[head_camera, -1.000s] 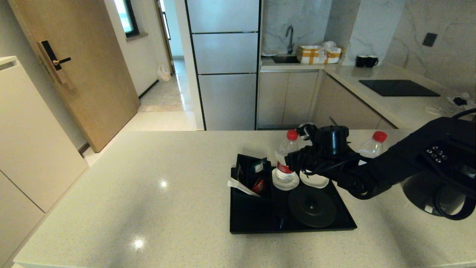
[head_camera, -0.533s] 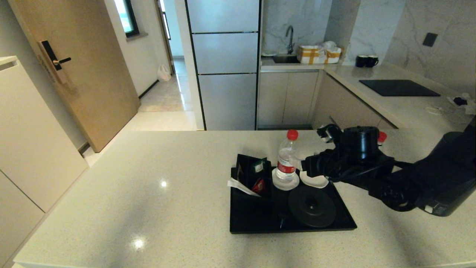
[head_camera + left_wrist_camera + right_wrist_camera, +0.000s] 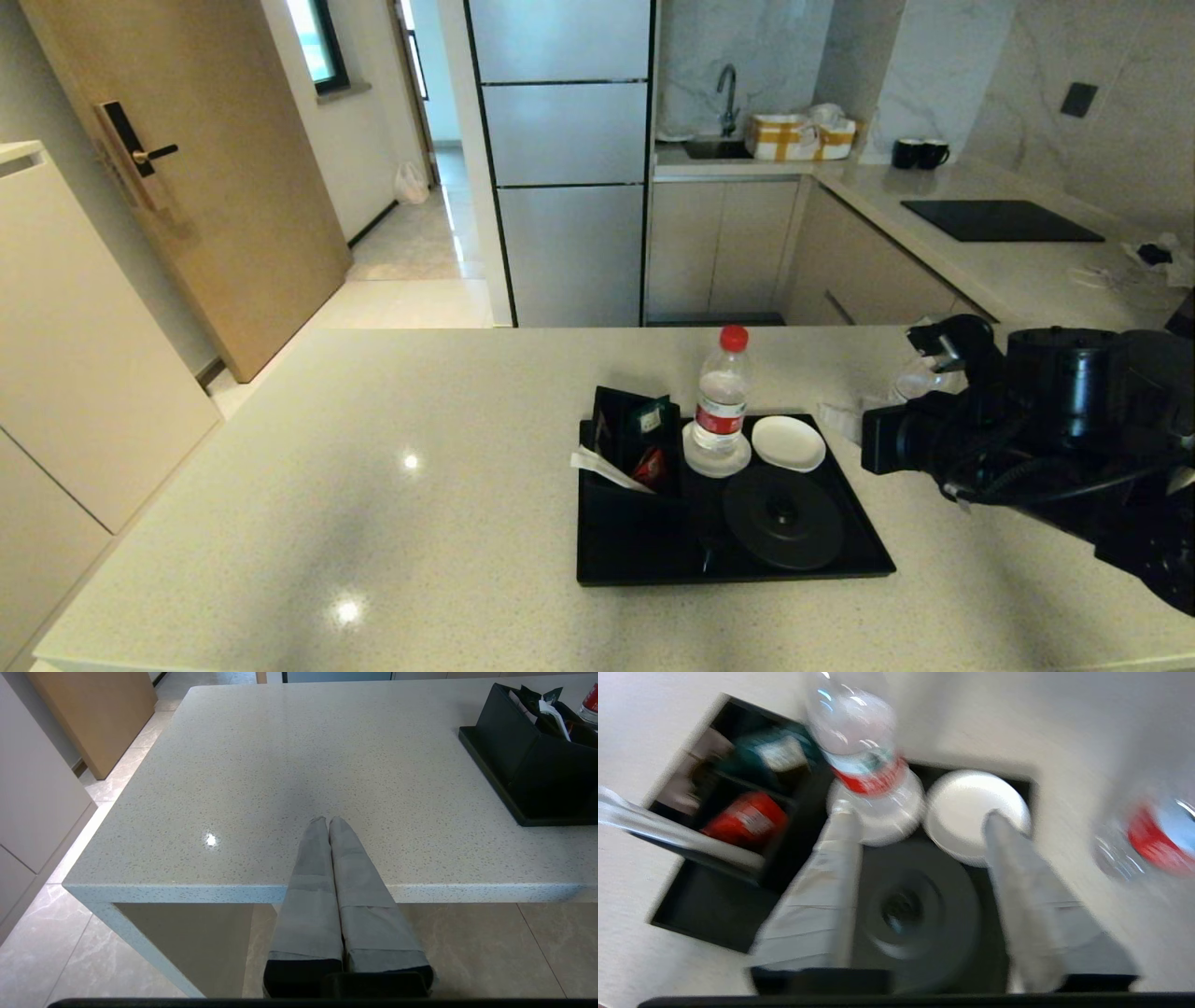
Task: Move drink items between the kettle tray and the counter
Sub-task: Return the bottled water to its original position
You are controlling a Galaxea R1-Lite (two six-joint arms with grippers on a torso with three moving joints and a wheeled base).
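A clear red-capped bottle (image 3: 721, 401) (image 3: 859, 742) stands upright on the left white coaster of the black kettle tray (image 3: 635, 560). The other coaster (image 3: 789, 441) and the round kettle base (image 3: 782, 516) are bare. A second bottle (image 3: 1143, 849) stands on the beige counter (image 3: 373, 448) right of the tray, mostly hidden behind my right arm (image 3: 1027, 439) in the head view. My right gripper (image 3: 919, 813) hangs open above the tray's right side, holding nothing. My left gripper (image 3: 328, 821) is shut and empty at the counter's near edge.
A black sachet box (image 3: 630, 434) fills the tray's left end. Beyond the counter are a fridge (image 3: 560, 159), a sink (image 3: 714, 147), two black mugs (image 3: 920, 154) and a worktop with a black cooktop (image 3: 1004, 221). A wooden door (image 3: 187, 177) is on the left.
My right arm has pulled back to the right, away from the bottle on the coaster. That bottle stays upright where it was. The left arm has not moved.
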